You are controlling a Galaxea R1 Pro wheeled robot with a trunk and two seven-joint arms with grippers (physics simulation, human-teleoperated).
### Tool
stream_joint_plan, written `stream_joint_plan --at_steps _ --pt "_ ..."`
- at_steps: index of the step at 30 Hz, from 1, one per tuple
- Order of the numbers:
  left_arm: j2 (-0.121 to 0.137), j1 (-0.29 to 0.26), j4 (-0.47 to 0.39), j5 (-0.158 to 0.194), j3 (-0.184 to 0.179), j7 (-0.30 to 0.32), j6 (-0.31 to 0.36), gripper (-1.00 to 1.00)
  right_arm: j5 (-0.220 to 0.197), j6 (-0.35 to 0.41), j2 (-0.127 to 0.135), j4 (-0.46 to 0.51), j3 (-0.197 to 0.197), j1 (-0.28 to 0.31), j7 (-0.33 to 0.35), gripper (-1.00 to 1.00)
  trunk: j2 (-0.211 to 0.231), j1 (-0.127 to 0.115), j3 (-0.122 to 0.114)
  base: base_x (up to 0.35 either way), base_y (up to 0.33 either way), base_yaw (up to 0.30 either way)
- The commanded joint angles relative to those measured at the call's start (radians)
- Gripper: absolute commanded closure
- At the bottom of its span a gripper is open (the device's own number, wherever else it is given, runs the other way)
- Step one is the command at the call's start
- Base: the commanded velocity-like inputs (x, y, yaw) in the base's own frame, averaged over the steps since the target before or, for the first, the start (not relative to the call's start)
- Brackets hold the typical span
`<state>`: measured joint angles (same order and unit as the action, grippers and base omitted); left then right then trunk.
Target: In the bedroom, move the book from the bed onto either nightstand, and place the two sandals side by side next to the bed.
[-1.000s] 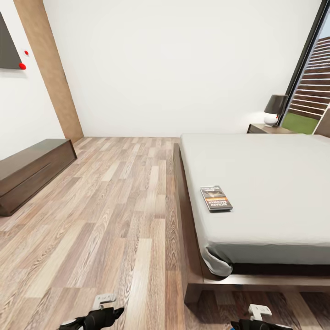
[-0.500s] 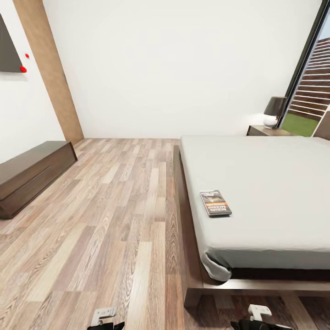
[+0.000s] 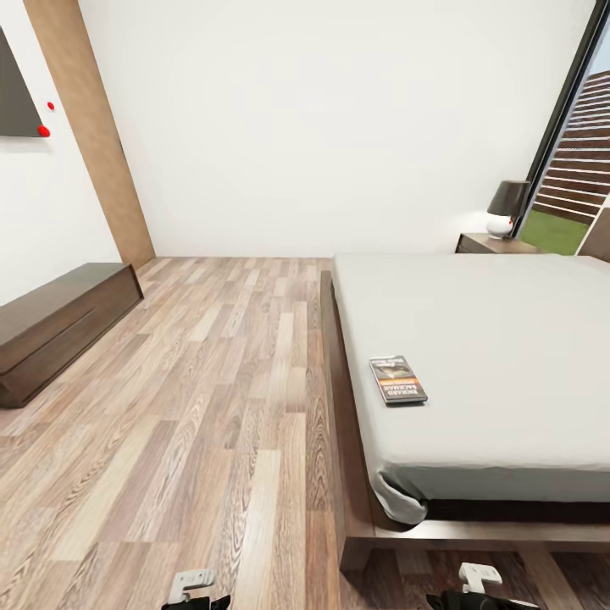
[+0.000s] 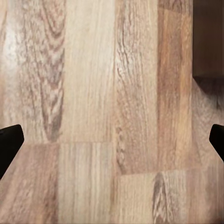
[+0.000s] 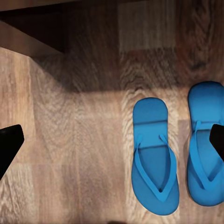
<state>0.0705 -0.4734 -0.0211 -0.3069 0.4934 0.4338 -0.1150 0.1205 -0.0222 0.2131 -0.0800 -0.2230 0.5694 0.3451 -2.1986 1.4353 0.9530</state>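
Nearest, at the lower edge of the head view, the left pincer [image 3: 193,589] and the right pincer [image 3: 479,585] show only as pale brackets on black bodies over the brown wood-plank floor [image 3: 212,407]. Left wrist view: both dark fingertips [image 4: 9,144] sit at opposite edges of the frame, spread wide, nothing between them but bare planks, with a dark wooden corner [image 4: 207,37] at one edge. Right wrist view: fingertips [image 5: 9,144] likewise spread wide and empty, above the floor beside the dark underside of the bed frame [image 5: 28,32]. On those planks lie the two bright blue flip-flop sandals [image 5: 179,151], flat, straps up, roughly parallel and just beside each other, a narrow gap between them, one set slightly further along than the other. Further out, the large low platform bed with dark brown wooden frame and pale grey mattress [image 3: 500,339] takes the right half of the head view. The thin dark paperback book with an orange band [image 3: 397,379] lies flat on the mattress near the edge that faces the open floor, cover up. Left side: a long low dark brown cabinet [image 3: 59,326] against the white wall. Far end, beyond the bed: a dark brown wooden nightstand [image 3: 496,245] carrying a small lamp with a dark shade [image 3: 507,206], next to the tall dark-framed window [image 3: 576,161].
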Motion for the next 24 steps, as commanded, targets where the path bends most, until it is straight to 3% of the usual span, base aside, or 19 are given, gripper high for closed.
stream_joint_plan --at_steps 1,6,12,24 --pt "0.000 -0.001 0.001 -0.011 0.008 0.002 -0.005 -1.00 0.010 -0.002 0.001 -0.003 -0.009 0.001 0.002 -1.00 0.000 0.000 0.001 0.000 0.000 0.000" --pt "-0.001 -0.001 0.001 -0.011 0.007 0.002 -0.005 -1.00 0.010 0.008 0.000 -0.004 -0.009 -0.007 0.000 -1.00 0.000 0.000 0.001 0.000 0.000 0.000" --pt "-0.001 -0.001 0.001 -0.011 0.007 0.002 -0.005 -1.00 0.010 0.009 -0.009 -0.002 -0.008 -0.085 0.000 -1.00 0.000 0.000 0.001 0.000 0.000 0.000" --pt "-0.001 -0.001 0.001 -0.009 0.007 0.002 -0.004 -1.00 0.010 0.007 -0.011 -0.002 -0.008 -0.097 0.001 -1.00 0.000 0.000 0.001 0.000 0.000 0.000"
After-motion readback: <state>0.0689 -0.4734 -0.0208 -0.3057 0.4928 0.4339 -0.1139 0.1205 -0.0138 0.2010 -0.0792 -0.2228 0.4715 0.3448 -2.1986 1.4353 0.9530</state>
